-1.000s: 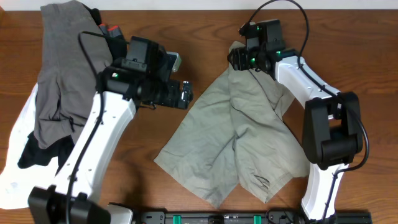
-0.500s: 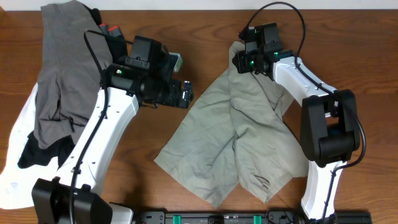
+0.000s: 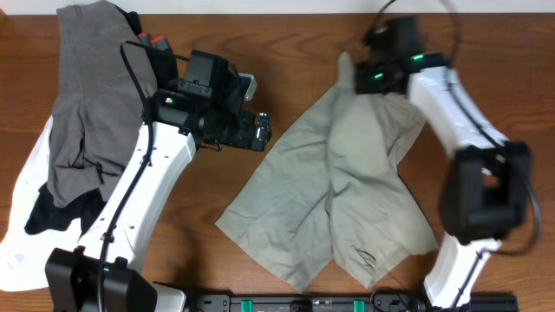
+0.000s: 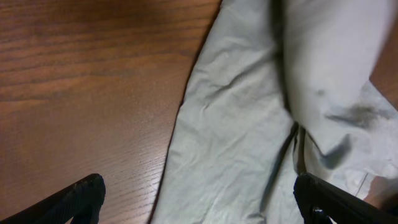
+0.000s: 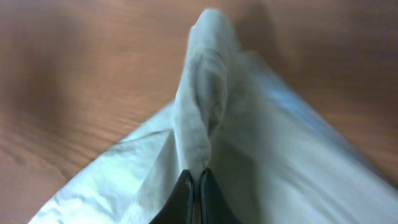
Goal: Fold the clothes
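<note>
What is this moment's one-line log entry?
right claw: shut on khaki shorts | left claw: open over wood beside shorts | grey pile: left side

The overhead camera looks straight down on the worktop from well above, with the robot's base along the bottom edge, and takes in the whole shorts. The left wrist camera hangs close over the wood and looks down between the spread fingertips of the left hand at the shorts' left edge — the same strip that lies beside that hand in the overhead view. The right wrist camera sits nearer yet and is blurred, sighting along the right hand — fingers pressed together — at the shorts' pinched top corner.
</note>
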Available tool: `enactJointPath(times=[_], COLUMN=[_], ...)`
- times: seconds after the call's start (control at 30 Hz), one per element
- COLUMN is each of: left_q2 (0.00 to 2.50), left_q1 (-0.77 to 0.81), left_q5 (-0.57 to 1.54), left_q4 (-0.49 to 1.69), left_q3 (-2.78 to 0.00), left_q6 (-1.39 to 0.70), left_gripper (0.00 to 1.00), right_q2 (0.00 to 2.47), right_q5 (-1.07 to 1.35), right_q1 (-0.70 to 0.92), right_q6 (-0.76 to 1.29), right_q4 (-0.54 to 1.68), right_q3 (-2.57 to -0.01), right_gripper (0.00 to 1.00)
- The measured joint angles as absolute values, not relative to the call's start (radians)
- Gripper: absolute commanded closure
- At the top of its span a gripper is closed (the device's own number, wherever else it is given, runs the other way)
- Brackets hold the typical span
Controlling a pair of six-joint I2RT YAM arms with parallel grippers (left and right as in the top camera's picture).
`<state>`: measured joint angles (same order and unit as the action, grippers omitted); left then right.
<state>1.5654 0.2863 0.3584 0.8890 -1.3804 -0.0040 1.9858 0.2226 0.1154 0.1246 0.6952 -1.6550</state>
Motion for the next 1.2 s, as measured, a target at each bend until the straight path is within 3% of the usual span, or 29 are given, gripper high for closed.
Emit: enactJointPath(times=[0.23, 0.3, 0.4, 0.43, 0.5, 0.63, 0.83, 0.9, 1.0, 1.07, 1.2], left_q2=[1.565, 1.565, 1.565, 1.565, 1.565, 1.574, 1.665, 1.7, 1.755, 1.782, 1.801], left_q1=[0.286, 0.286, 0.286, 0.286, 0.286, 0.286, 0.286, 0.286, 0.286, 0.286, 0.286], left_q5=[0.356, 0.356, 0.356, 0.355, 0.356, 0.355, 0.363, 0.381, 0.434, 0.471, 0.519], left_q4=[0.839, 0.821, 0.799, 0.792, 0.778, 0.762, 0.754, 0.755, 0.78, 0.818, 0.937], left_q3=[-1.38, -1.38, -1.38, -1.38, -1.38, -1.38, -1.38, -1.38, -1.38, -1.378, -1.378], left_q6=[-0.004, -0.004, -0.004, -0.004, -0.004, -0.004, -0.004, -0.006, -0.014, -0.011, -0.012], left_gripper=[0.02, 0.02, 0.02, 0.02, 0.02, 0.02, 0.01, 0.18, 0.64, 0.94, 0.94], right_q2=[1.757, 1.75, 1.775, 1.784, 1.803, 1.825, 1.821, 1.821, 1.821, 1.82, 1.821], right_q5=[0.125, 0.089, 0.051, 0.044, 0.032, 0.016, 0.126, 0.223, 0.308, 0.319, 0.268], right_q1=[-0.161, -0.213, -0.262, -0.276, -0.308, -0.359, -0.413, -0.406, -0.355, -0.297, -0.126], right_q6=[0.216, 0.258, 0.31, 0.319, 0.333, 0.338, 0.295, 0.241, 0.171, 0.138, 0.086], right_q4=[0.97, 1.043, 1.093, 1.097, 1.1, 1.105, 1.044, 0.992, 0.923, 0.887, 0.807], right_q3=[-1.714, -1.713, -1.685, -1.667, -1.618, -1.559, -1.556, -1.56, -1.572, -1.577, -1.578], right_gripper=[0.99, 0.94, 0.67, 0.51, 0.43, 0.49, 0.46, 0.46, 0.47, 0.65, 0.96])
